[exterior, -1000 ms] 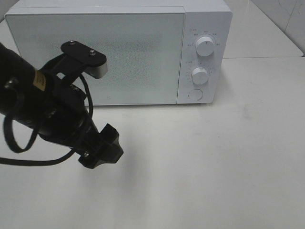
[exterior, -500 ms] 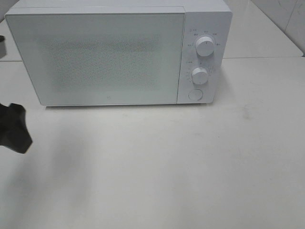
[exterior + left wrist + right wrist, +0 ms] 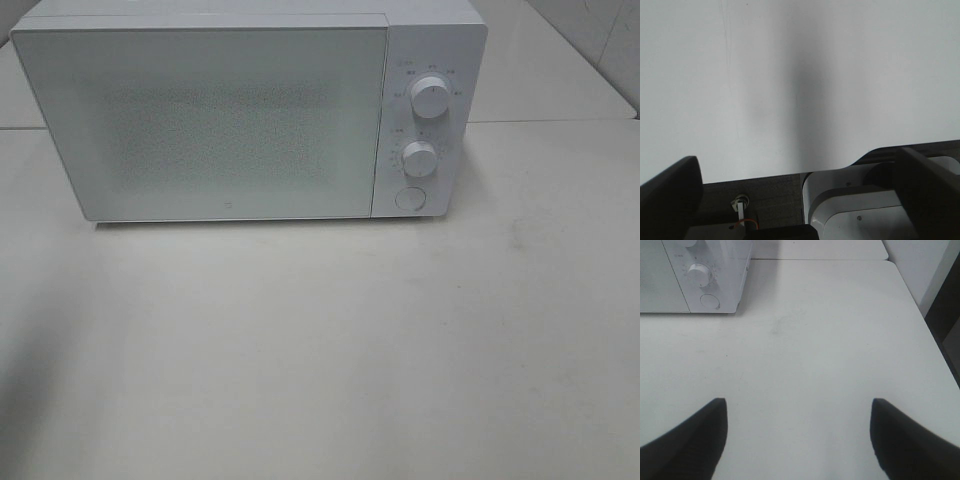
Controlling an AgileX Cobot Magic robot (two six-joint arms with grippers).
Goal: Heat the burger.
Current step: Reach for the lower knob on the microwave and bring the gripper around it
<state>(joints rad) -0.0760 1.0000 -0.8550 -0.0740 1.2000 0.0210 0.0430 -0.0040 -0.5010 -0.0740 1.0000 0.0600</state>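
Note:
The burger is out of view in every frame. A white microwave [image 3: 250, 110] stands at the back of the table with its door shut, and one corner of it [image 3: 690, 270] also shows in the right wrist view. My left gripper [image 3: 797, 167] is open with nothing between its fingers, held over the table's edge. My right gripper [image 3: 799, 407] is open too and holds nothing, over bare table to the right of the microwave. Neither arm appears in the exterior high view.
The microwave's panel carries an upper knob [image 3: 430, 97], a lower knob [image 3: 419, 158] and a round button [image 3: 409, 198]. The white table [image 3: 330, 350] ends at a right edge [image 3: 920, 315]. Below the left gripper lie dark floor and a white rounded base [image 3: 855, 210].
My left arm, which stood in front of the microwave door, has pulled away to the left and gone out of the exterior high view. The microwave has not moved.

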